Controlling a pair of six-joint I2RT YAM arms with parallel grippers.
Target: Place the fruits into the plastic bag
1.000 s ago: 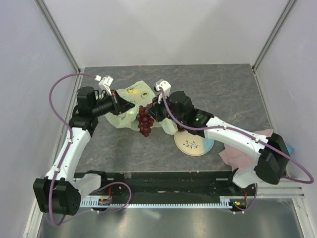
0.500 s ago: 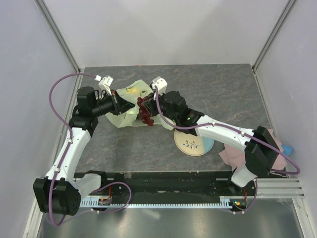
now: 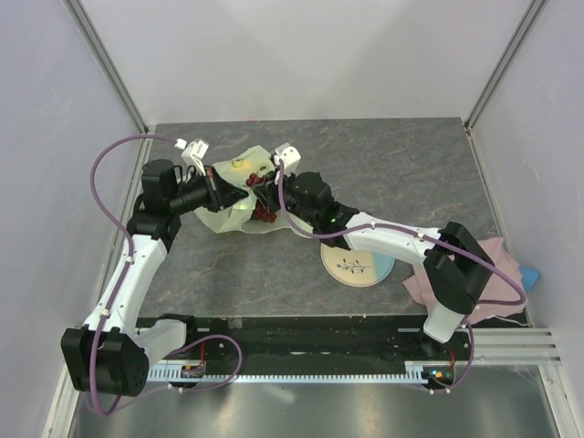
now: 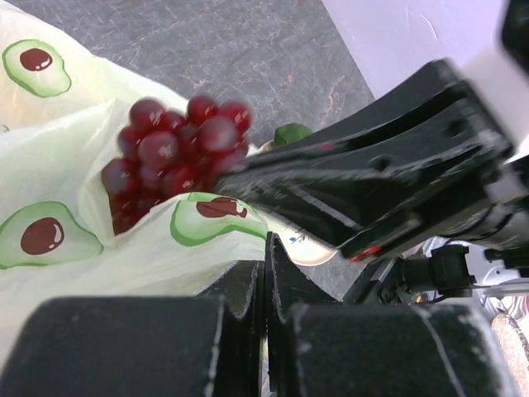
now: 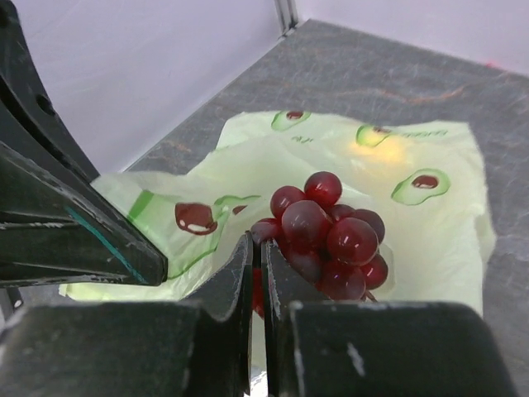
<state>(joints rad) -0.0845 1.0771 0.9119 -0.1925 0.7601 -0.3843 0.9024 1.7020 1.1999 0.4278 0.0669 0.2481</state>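
The dark red grape bunch (image 3: 265, 204) hangs at the open mouth of the thin, pale green, see-through plastic bag (image 3: 228, 219). In the left wrist view the grape bunch (image 4: 169, 157) sits partly behind the front edge of the bag (image 4: 50, 273). In the right wrist view the grapes (image 5: 326, 236) are over the bag (image 5: 430, 240), which has small avocado pictures printed on it.

The right fingers (image 5: 248, 265) are almost closed, with just a thin gap, and they pinch the grape bunch at its near side. From above, the right fingers (image 3: 264, 190) reach into the bag's mouth from the right.

The left fingers (image 4: 256, 273) are pressed tight together and seem to pinch the bag's edge, holding it up. From above, the left fingers (image 3: 239, 193) meet the bag on its left side.

A yellow shape (image 3: 242, 166) shows through the far part of the bag.

The bag lies on a grey, stone-look table (image 3: 392, 164). A round cream and light blue plate (image 3: 358, 265) with a little sprig painted on it sits to the right of the bag and nearer the arm bases. A pink cloth (image 3: 500, 248) lies further right of the bag, past the plate.
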